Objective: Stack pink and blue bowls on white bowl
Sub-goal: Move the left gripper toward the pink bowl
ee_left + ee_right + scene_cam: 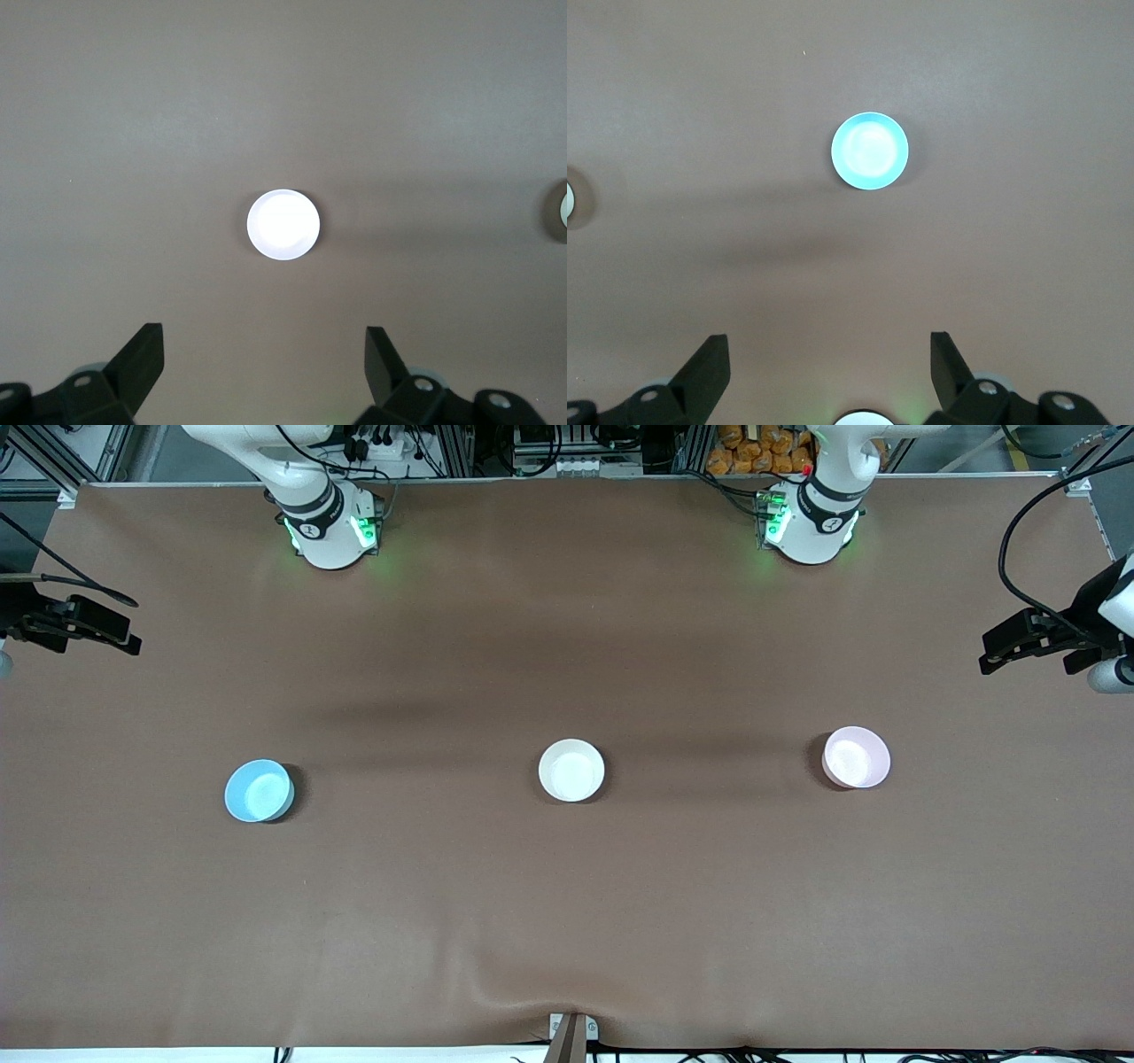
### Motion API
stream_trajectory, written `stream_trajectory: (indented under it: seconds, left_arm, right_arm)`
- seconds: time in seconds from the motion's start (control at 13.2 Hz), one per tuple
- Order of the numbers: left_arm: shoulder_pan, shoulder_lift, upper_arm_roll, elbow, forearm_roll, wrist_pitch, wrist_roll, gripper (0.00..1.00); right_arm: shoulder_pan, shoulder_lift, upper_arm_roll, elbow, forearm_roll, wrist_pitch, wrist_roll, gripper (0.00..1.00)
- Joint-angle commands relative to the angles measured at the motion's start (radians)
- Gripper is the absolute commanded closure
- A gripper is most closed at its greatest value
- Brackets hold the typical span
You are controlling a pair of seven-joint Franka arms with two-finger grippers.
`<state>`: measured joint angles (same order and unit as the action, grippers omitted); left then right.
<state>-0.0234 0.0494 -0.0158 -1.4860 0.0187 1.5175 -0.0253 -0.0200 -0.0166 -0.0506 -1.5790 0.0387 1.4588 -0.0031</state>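
Three small bowls stand in a row across the brown table. The blue bowl (258,790) is toward the right arm's end, the white bowl (571,770) in the middle, and the pink bowl (856,757) toward the left arm's end. My left gripper (997,654) is open and empty, high over the table's end. The pink bowl (283,224) looks pale below it, and the white bowl's rim (560,210) shows at the edge. My right gripper (124,638) is open and empty, high over the other end. The blue bowl (869,150) lies below it, and the white bowl's rim (570,198) shows at the edge.
The brown table cover (567,921) is bare apart from the bowls. The arm bases (332,527) (811,522) stand along the table's edge farthest from the front camera. A small bracket (571,1032) sits at the nearest edge.
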Motion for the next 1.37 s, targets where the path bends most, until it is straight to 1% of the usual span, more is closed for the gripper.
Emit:
stream_trajectory:
  seconds: [0.0, 0.46, 0.61, 0.76, 0.91, 0.99, 1.14, 1.29]
  left_arm:
    - [0.011, 0.003, -0.009, 0.024, -0.009, -0.026, -0.007, 0.00]
    - [0.014, 0.004, 0.000, 0.023, -0.020, -0.033, -0.002, 0.00]
    - [0.017, 0.007, 0.000, 0.007, -0.017, -0.036, 0.005, 0.00]
    - [0.019, 0.039, 0.002, -0.002, -0.016, -0.034, 0.015, 0.00]
    - [0.020, 0.073, 0.002, -0.025, -0.005, 0.010, 0.019, 0.00]
    - [0.034, 0.076, 0.002, -0.068, -0.003, 0.057, 0.027, 0.00]
    - [0.043, 0.064, 0.004, -0.193, 0.001, 0.192, 0.076, 0.00]
    - [0.066, 0.057, 0.002, -0.279, 0.003, 0.278, 0.090, 0.00]
  right_arm:
    - [-0.003, 0.010, 0.002, 0.017, 0.009, -0.011, 0.009, 0.00]
    - [-0.005, 0.012, 0.002, 0.024, 0.007, -0.017, 0.011, 0.00]
    - [-0.008, 0.012, 0.002, 0.028, 0.007, -0.025, 0.009, 0.00]
    - [-0.008, 0.012, 0.002, 0.030, 0.007, -0.026, 0.009, 0.00]
    - [-0.008, 0.012, 0.002, 0.030, 0.007, -0.026, 0.009, 0.00]
    - [-0.008, 0.012, 0.002, 0.030, 0.007, -0.026, 0.009, 0.00]
    - [-0.008, 0.012, 0.002, 0.030, 0.007, -0.026, 0.009, 0.00]
    - [-0.009, 0.012, 0.000, 0.030, 0.007, -0.026, 0.009, 0.00]
